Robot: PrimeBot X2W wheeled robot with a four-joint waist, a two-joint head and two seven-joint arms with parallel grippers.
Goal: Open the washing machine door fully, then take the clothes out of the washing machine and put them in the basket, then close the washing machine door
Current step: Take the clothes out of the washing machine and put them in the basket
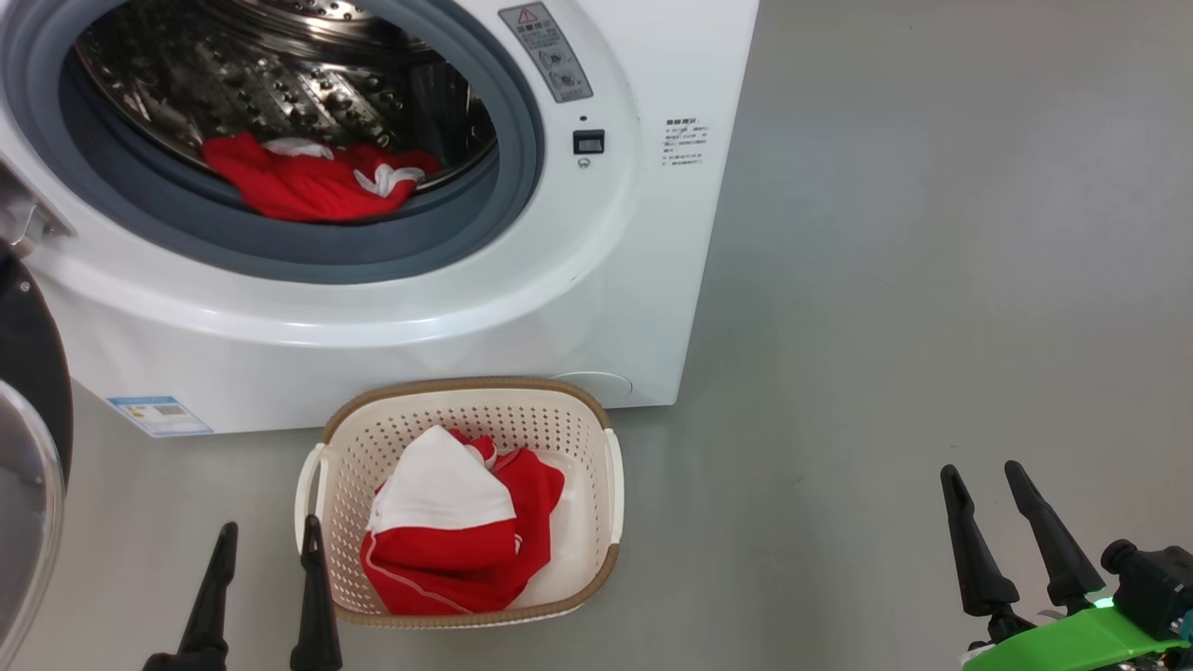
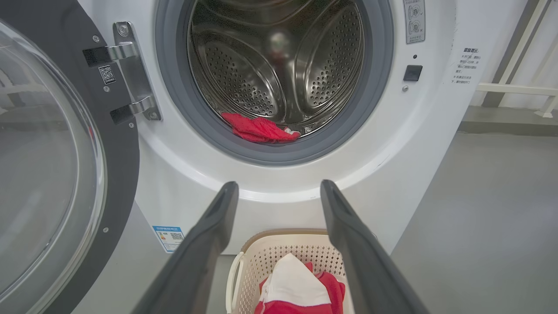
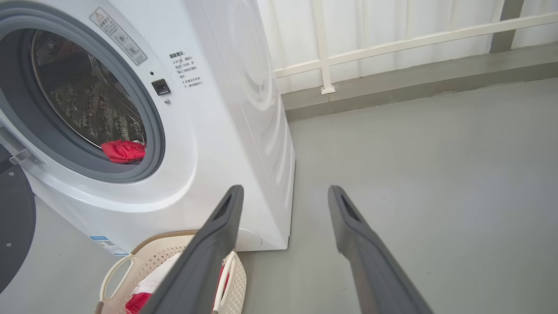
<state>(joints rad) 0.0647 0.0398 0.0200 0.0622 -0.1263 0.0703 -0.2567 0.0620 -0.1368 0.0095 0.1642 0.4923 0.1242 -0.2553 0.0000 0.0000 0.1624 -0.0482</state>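
The white washing machine [image 1: 596, 280] stands with its door [image 2: 48, 174] swung wide to the left, black rim and glass bowl facing me. Red clothes [image 1: 312, 182] lie at the drum's front lip, seen also as clothes [image 2: 259, 129] and clothes [image 3: 124, 151]. A red and white garment [image 1: 457, 540] sits in the cream basket [image 1: 606, 494] on the floor before the machine. My left gripper [image 1: 266, 533] is open and empty, held up in front of the machine. My right gripper [image 1: 981, 469] is open and empty, over bare floor far right of the basket.
Grey floor [image 1: 932, 280] stretches to the right of the machine. A white railing [image 3: 392, 43] and a low kerb run along the wall behind. The open door [image 1: 28, 438] stands at my left side.
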